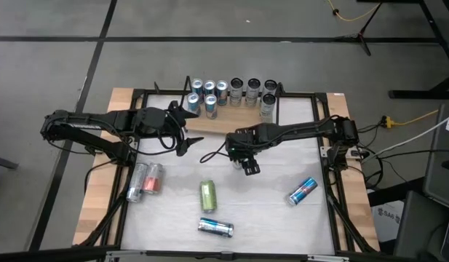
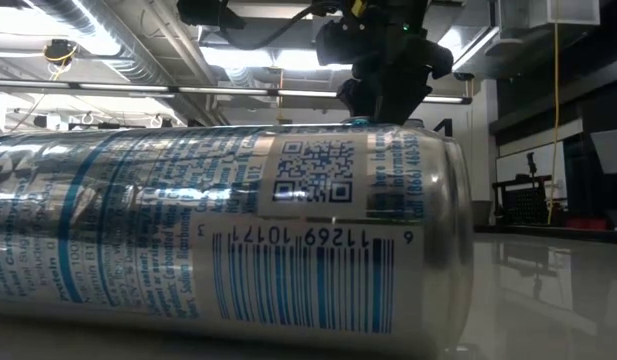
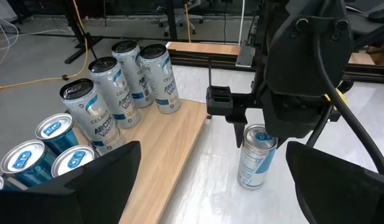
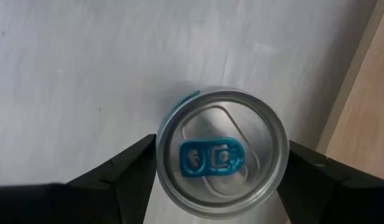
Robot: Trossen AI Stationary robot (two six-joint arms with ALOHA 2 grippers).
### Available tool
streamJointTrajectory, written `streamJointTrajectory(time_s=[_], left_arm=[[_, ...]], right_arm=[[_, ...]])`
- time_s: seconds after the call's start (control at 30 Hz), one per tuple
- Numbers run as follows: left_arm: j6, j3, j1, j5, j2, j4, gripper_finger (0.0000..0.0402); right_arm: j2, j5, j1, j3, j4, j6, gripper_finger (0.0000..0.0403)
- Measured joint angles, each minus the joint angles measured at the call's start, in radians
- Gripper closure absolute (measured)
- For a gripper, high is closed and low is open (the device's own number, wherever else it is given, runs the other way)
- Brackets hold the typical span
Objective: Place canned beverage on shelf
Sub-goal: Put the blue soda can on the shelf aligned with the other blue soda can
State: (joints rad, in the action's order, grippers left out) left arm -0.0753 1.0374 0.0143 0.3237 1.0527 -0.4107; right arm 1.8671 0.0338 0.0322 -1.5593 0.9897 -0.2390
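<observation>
Two fingers of the right end effector (image 4: 220,180) straddle an upright can (image 4: 221,154); left end effector (image 3: 210,186) spread wide.

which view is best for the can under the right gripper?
Right wrist view: the upright can is large in the frame, its blue tab centred between the right gripper fingers. Left wrist view shows its side below that gripper. High view: the gripper covers it. Low view: a lying can blocks it.

White table top (image 1: 275,225) carried the wooden shelf (image 1: 217,121) along its far edge, nine cans (image 1: 209,94) standing on it. Loose on the table: silver-and-red pair (image 1: 144,182), green can (image 1: 208,195), silver can (image 1: 215,228), blue can (image 1: 303,191), all lying down.
</observation>
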Motion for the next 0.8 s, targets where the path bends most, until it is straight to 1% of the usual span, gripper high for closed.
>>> streamJointTrajectory(time_s=[0.33, 0.47, 0.7, 0.8], left_arm=[[-0.001, 0.000, 0.000, 0.007, 0.000, 0.003, 0.0006], [0.000, 0.000, 0.000, 0.007, -0.006, 0.003, 0.0006], [0.031, 0.001, 0.000, 0.006, -0.097, -0.021, 0.0006], [0.031, 0.001, 0.000, 0.006, -0.155, -0.063, 0.0006]], right_arm=[[0.000, 0.000, 0.000, 0.000, -0.006, 0.000, 0.0123], [0.000, 0.000, 0.000, 0.000, -0.036, 0.020, 0.0126], [0.000, 0.000, 0.000, 0.000, -0.077, 0.027, 0.0167], [0.000, 0.000, 0.000, 0.000, -0.080, 0.028, 0.0173]])
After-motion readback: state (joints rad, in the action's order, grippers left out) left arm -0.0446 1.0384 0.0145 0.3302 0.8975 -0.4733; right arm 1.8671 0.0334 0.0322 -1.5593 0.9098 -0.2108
